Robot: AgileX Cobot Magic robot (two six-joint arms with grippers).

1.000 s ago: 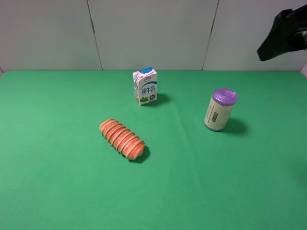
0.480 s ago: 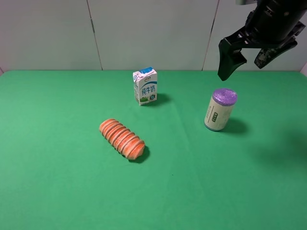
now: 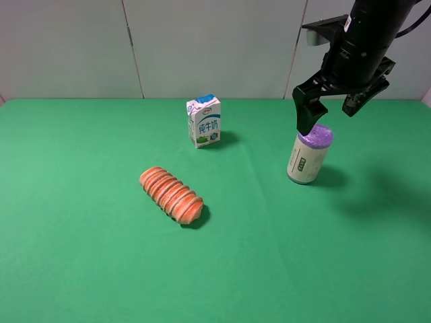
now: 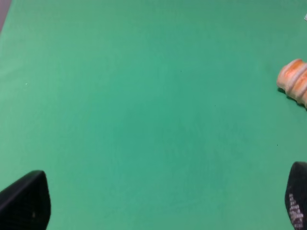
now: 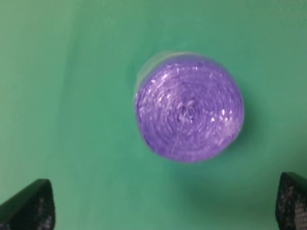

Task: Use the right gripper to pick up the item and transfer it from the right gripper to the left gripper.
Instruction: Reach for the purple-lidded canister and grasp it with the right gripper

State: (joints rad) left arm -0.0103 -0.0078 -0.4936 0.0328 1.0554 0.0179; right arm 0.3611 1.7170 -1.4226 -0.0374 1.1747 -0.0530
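Observation:
The item, a cream cylinder roll (image 3: 308, 155) with a purple top and a small printed label, stands upright on the right of the green table. My right gripper (image 3: 328, 113) hangs open just above its top, one finger at the roll's left side. The right wrist view looks straight down on the purple top (image 5: 188, 107), with both fingertips (image 5: 29, 206) spread wide at the frame's corners. My left gripper (image 4: 158, 203) is open over bare green cloth; it is out of the exterior high view.
A blue-white milk carton (image 3: 204, 121) stands at the back centre. An orange ridged bread loaf (image 3: 171, 194) lies left of centre; its end shows in the left wrist view (image 4: 293, 83). A grey panelled wall (image 3: 202, 47) backs the green table (image 3: 101, 256).
My right arm has swung in from the top right corner and come down and left, so the open gripper now hangs just above the roll. The objects have not moved.

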